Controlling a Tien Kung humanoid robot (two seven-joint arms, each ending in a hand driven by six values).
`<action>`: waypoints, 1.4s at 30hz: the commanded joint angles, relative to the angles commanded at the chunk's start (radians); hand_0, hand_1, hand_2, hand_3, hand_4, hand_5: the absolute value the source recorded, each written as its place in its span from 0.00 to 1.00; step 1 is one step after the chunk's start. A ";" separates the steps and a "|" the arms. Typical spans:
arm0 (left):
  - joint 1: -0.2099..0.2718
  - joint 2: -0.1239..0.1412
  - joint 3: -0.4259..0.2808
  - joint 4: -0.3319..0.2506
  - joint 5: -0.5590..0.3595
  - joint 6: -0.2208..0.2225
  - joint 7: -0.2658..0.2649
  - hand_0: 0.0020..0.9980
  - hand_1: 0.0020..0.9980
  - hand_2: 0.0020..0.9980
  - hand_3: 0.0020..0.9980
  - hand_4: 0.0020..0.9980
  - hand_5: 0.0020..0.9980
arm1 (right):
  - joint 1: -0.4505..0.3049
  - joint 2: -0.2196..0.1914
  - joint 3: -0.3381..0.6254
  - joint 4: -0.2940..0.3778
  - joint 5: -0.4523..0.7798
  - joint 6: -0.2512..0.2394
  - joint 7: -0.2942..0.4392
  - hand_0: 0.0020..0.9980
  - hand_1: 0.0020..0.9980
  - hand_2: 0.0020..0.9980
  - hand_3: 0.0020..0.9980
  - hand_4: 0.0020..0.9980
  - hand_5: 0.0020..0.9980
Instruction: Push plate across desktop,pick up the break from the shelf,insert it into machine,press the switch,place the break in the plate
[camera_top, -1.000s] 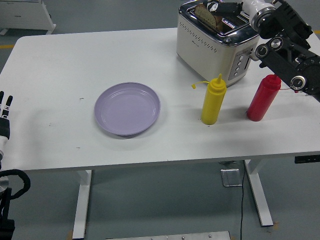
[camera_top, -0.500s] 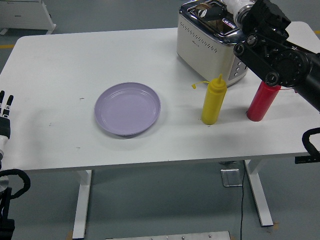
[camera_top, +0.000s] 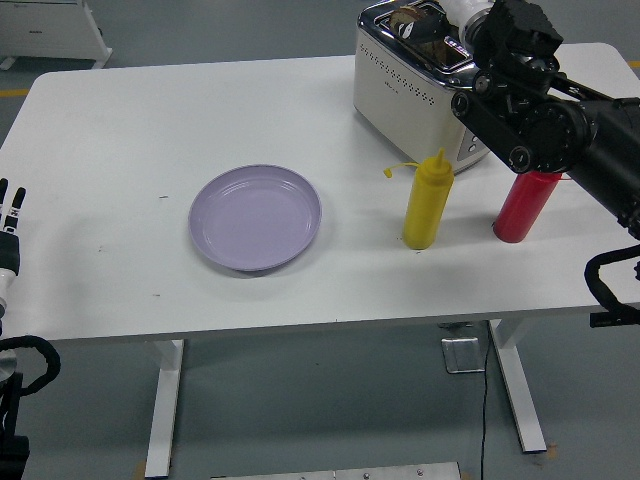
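A cream toaster (camera_top: 405, 85) stands at the table's far right. A slice of brown bread (camera_top: 405, 16) sits low in its top slot, only its upper edge showing. My right hand (camera_top: 428, 22) lies over the slot, with its fingers curled on the bread. The black right forearm (camera_top: 540, 120) crosses in front of the toaster's right end and hides the buttons there. A lilac plate (camera_top: 255, 217) rests empty near the table's middle, far from both hands. My left hand (camera_top: 10, 215) rests at the left edge, fingers straight and holding nothing.
A yellow squeeze bottle (camera_top: 428, 200) and a red squeeze bottle (camera_top: 525, 205) stand upright in front of the toaster, the red one partly behind my right forearm. The white table (camera_top: 150, 110) runs on well past the red bottle to the right.
The right arm has swung left and lower over the toaster. The bread still sits low in the slot. The left hand and plate have not moved.
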 joint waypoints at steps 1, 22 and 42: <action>0.000 0.000 0.000 0.000 0.000 0.000 0.000 0.83 0.90 0.90 0.79 0.63 1.00 | 0.002 0.005 0.000 -0.009 -0.006 -0.002 0.000 0.67 0.68 0.67 0.81 0.78 0.43; -0.009 0.000 0.005 0.000 -0.001 0.000 -0.002 0.83 0.90 0.90 0.79 0.63 1.00 | 0.023 0.049 -0.036 -0.125 -0.062 -0.025 0.015 0.49 0.55 0.57 0.69 0.74 0.42; -0.016 0.000 0.005 0.001 -0.001 -0.001 -0.002 0.83 0.90 0.90 0.79 0.63 1.00 | 0.017 0.049 -0.076 -0.160 -0.040 -0.052 0.072 0.39 0.46 0.49 0.59 0.60 0.29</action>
